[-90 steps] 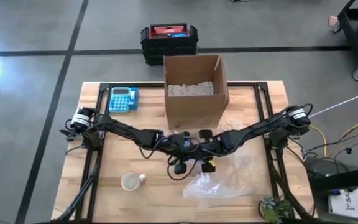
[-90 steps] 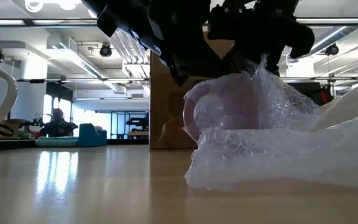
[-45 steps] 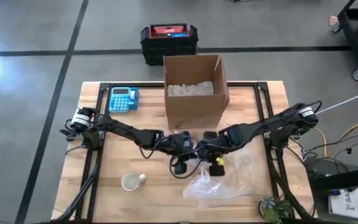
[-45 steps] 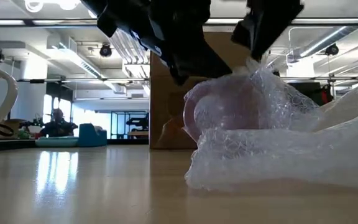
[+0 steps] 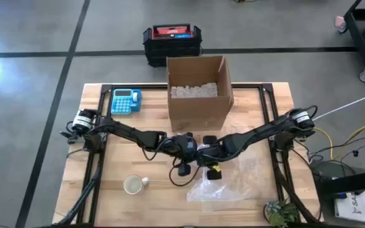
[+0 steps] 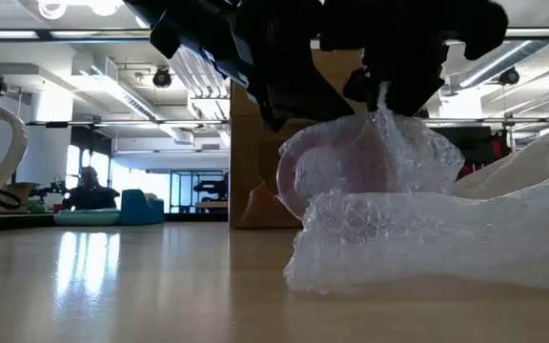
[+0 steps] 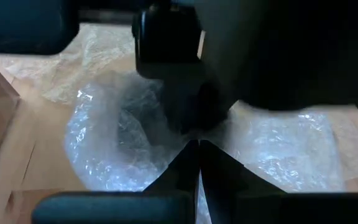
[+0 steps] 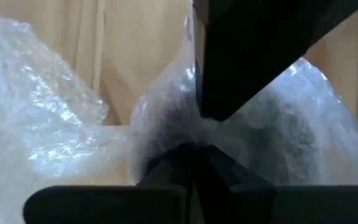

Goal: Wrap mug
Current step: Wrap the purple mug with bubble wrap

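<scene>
The right gripper [image 6: 381,95] is pinching the bubble wrap [image 6: 427,238] at its peak, fingers pressed together on the film directly over the pink mug [image 6: 327,171], which is lying half-covered at mid-table, in front of the cardboard box [image 5: 198,92]. The left gripper [image 5: 184,166] is hovering just to the left, its fingers pressed together too. A second mug [image 5: 133,184] is sitting near, well left. I judge the thin film could be slipping free or tearing, and any sideways tug could be rolling the mug out.
</scene>
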Tool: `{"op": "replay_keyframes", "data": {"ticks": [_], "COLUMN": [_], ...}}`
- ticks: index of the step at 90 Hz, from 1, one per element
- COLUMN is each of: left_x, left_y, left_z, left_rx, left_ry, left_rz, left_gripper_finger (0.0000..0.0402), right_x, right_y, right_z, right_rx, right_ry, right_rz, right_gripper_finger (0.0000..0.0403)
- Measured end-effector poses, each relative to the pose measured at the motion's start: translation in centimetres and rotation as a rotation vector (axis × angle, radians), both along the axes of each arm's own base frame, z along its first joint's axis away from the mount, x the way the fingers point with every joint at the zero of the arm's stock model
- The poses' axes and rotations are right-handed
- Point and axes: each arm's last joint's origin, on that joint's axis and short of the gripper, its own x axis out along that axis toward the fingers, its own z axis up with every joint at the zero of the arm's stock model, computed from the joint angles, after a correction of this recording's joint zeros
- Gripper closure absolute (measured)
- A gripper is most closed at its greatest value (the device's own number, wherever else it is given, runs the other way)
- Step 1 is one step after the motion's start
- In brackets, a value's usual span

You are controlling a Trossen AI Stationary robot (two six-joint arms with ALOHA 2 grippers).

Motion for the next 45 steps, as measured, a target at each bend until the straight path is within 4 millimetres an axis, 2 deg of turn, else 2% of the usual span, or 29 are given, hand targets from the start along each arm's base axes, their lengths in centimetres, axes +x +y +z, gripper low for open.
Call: {"op": "replay_keyframes", "data": {"ticks": [13, 26, 31, 45], "left_x": [0.0, 0.0, 0.0, 0.0], "left_y": [0.0, 0.0, 0.0, 0.0], "left_z": [0.0, 0.0, 0.0, 0.0], "left_rx": [0.000, 0.002, 0.002, 0.002], "left_ry": [-0.002, -0.004, -0.004, -0.004], "left_rz": [0.000, -0.002, -0.003, -0.003], "left_gripper_finger": [0.0402, 0.0402, 0.0402, 0.0402], "right_x": [-0.5, -1.5, -1.9, -1.6], "right_y": [0.0, -0.3, -0.8, -2.5], "right_z": [2.0, 6.1, 7.1, 7.4], "right_rx": [0.000, -0.008, -0.012, -0.165], "right_ry": [-0.014, -0.083, -0.107, -0.157], "right_rz": [0.004, 0.034, 0.036, -0.040], "right_gripper_finger": [0.0403, 0.0403, 0.0403, 0.0403]}}
